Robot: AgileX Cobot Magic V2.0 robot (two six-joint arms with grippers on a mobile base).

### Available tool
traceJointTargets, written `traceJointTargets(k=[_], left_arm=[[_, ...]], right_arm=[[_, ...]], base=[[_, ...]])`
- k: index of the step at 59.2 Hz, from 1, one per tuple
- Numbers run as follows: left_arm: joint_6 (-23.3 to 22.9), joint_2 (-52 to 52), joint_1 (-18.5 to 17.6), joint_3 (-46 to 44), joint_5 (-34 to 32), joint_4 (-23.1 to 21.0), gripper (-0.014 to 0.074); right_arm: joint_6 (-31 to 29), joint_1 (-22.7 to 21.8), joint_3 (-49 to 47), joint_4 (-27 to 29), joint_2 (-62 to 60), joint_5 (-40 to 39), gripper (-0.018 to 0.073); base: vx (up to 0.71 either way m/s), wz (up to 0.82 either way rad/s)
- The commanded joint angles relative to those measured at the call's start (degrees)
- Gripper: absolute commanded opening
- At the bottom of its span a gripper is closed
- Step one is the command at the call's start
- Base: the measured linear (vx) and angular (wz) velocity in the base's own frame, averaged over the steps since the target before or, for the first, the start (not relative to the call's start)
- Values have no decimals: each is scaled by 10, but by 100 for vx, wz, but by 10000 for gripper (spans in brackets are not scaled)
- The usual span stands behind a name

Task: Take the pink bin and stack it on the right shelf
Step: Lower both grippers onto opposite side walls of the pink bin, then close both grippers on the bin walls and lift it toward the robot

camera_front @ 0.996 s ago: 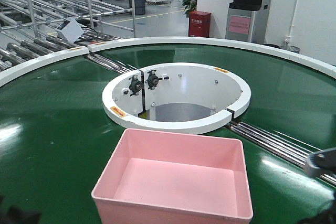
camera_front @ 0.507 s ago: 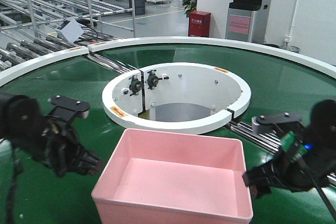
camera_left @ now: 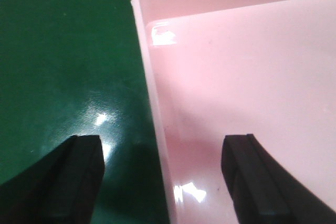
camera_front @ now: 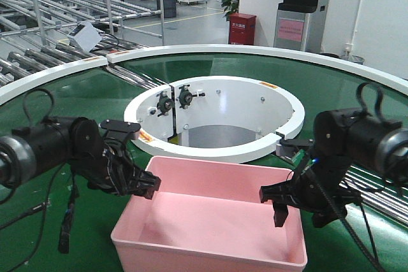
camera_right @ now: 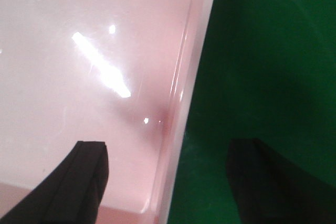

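Observation:
The pink bin (camera_front: 210, 221) sits empty on the green conveyor belt (camera_front: 64, 157), near the front edge of the front view. My left gripper (camera_front: 145, 186) is open over the bin's left wall, one finger outside over the belt and one inside. The left wrist view shows that wall of the pink bin (camera_left: 236, 66) running between the fingers of the left gripper (camera_left: 161, 148). My right gripper (camera_front: 290, 205) is open astride the right wall. In the right wrist view, the right gripper (camera_right: 169, 150) has one finger over the pink bin (camera_right: 79, 51). The right shelf is out of view.
A white ring (camera_front: 217, 151) surrounds a round opening just behind the bin. Metal rollers (camera_front: 344, 176) cross the belt at the right, under my right arm. Roller racks (camera_front: 64, 4) and a red box (camera_front: 242, 28) stand beyond the belt.
Both arms have swung in from the lower corners and closed on the bin, from beside its walls to astride them. The bin has not moved.

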Motion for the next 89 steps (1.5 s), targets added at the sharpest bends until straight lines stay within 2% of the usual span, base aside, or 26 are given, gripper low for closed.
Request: traceJointTargets(k=[1, 12, 24, 30, 42, 50, 57, 63, 68, 76, 89], left_arm=[[-4, -14, -5, -22, -36, -15, 586], [-4, 7, -5, -22, -48, -18, 586], [-2, 12, -5, -22, -52, -18, 568], [-2, 12, -5, -22, -54, -18, 505], [-4, 12, -5, -22, -50, -22, 304], [-2, 10, -5, -22, -24, -21, 200], [-7, -8, -5, -22, -4, -20, 149], [-38, -40, -5, -22, 5, -15, 139], [-84, -75, -6, -22, 19, 5, 141], [-172, -142, -27, 19, 26, 88, 143], [-333, -296, -99, 197, -21, 207, 146]], right_arm=[[17, 1, -34, -5, -8, -9, 506], [62, 1, -39, -9, 23, -18, 461], [111, 1, -39, -34, 33, -30, 358], [115, 1, -39, -39, 33, -30, 260], [120, 1, -39, -25, 33, -31, 70], [115, 1, -39, -14, 31, -27, -12], [108, 6, -39, -34, 13, -30, -15], [109, 19, -39, -76, -19, -24, -13], [112, 36, -31, -113, -50, -18, -12], [117, 50, 22, -147, -115, -50, -12], [95, 53, 136, -154, -222, -92, -10]], base=[[0, 0], [0, 0], [0, 0], [0, 0], [0, 0], [0, 0], [0, 0], [0, 0], [0, 0], [0, 0], [0, 0]])
